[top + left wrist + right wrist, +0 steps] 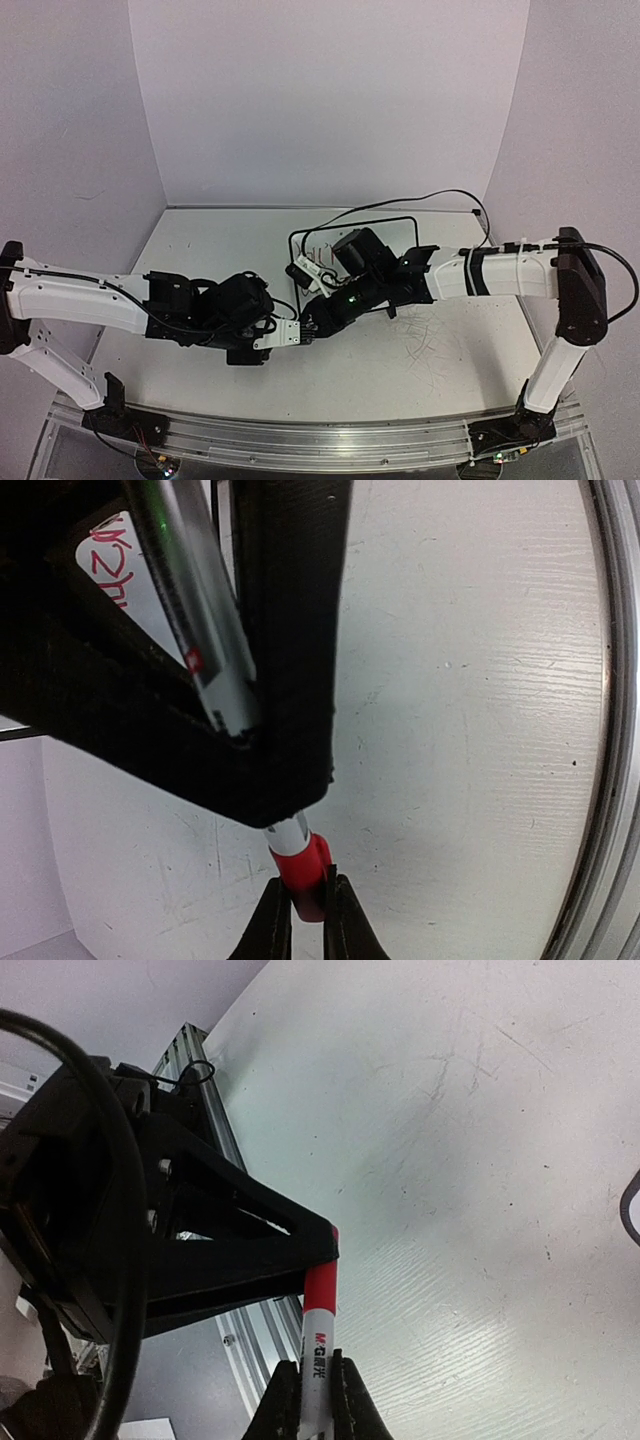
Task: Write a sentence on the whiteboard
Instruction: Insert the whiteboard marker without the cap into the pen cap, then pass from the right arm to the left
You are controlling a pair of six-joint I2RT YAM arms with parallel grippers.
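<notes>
- L gripper (308, 905): fingers pinched on red cap (303, 865).
- R gripper (318, 1390): clamped on marker (318, 1345) barrel, facing L; prob. one hand per part for capping.
- Whiteboard (390, 230): just beyond R gripper.
- Sentence (108, 555): partly visible.

My bench (440, 370) is a pale grey-white top with a fine wood-like grain, marked by faint grey scribble scuffs (425, 345) towards its right-hand middle. An aluminium rail (330, 440) runs along its near edge. Plain lilac-white walls (320, 100) close it in at the back and on both sides.
</notes>
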